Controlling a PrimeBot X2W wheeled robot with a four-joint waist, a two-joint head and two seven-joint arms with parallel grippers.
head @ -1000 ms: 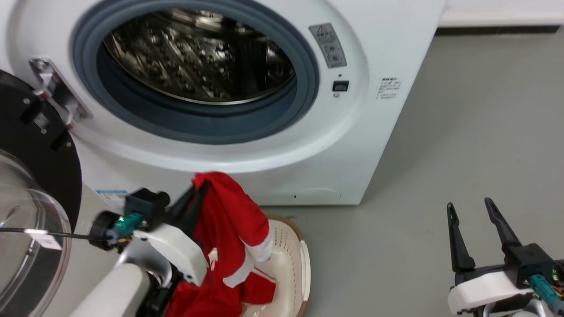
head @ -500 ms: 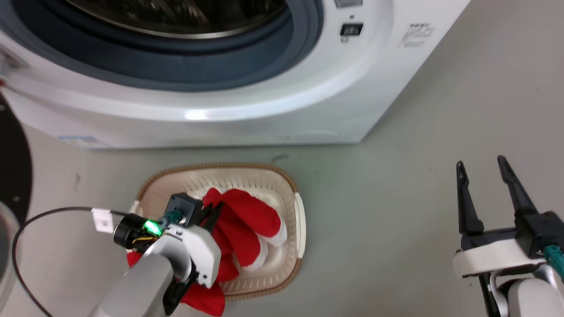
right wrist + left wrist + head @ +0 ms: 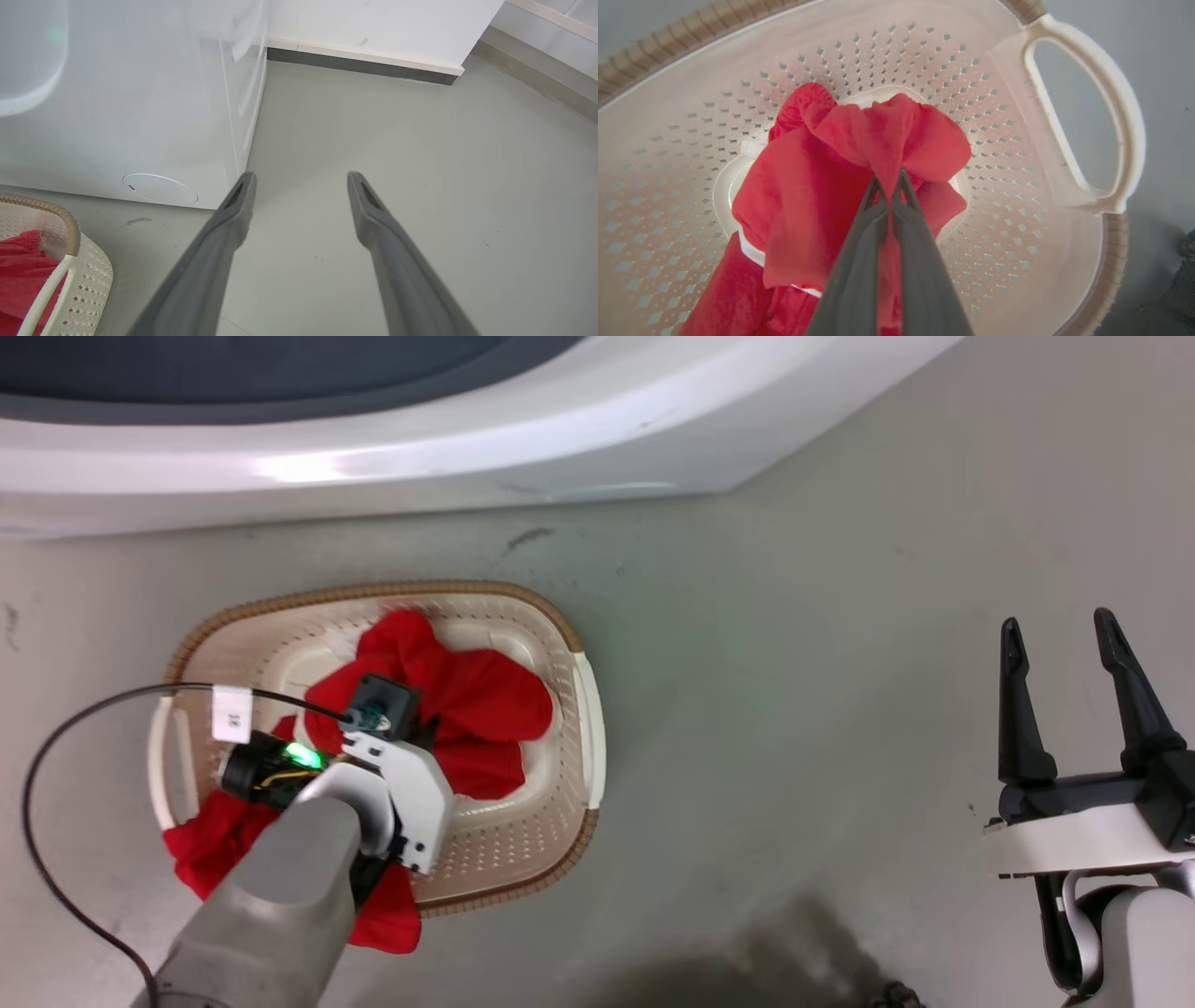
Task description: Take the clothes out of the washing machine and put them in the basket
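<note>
Head view, starting at the left: the basket (image 3: 373,590) sits on the grey floor (image 3: 794,709) just in front of the washing machine (image 3: 467,448). The clothes (image 3: 485,709) lie bunched in its middle, though a red fold spills over the near left rim to the outside. The left gripper (image 3: 889,184) reaches down into the basket beside that fold. The left wrist view shows its two fingers pressed together on a pinch of the red fabric, the rest of the cloth slumped on the perforated bottom beneath, with a sliver of white trim showing. The step in hand, as I judge it, is the deposit itself: the load is down in the basket but not yet let go. The next move calls for parting the fingers so the pinch drops, then lifting straight up so no cloth trails along on a fingertip. The fold hanging outside will likely need nudging or re-gripping to bring it inside the rim. Whether anything remains in the drum cannot be told from here. Far right, the right gripper (image 3: 1057,621) hovers over the floor well apart from the basket, its fingers spread and holding nothing.
</note>
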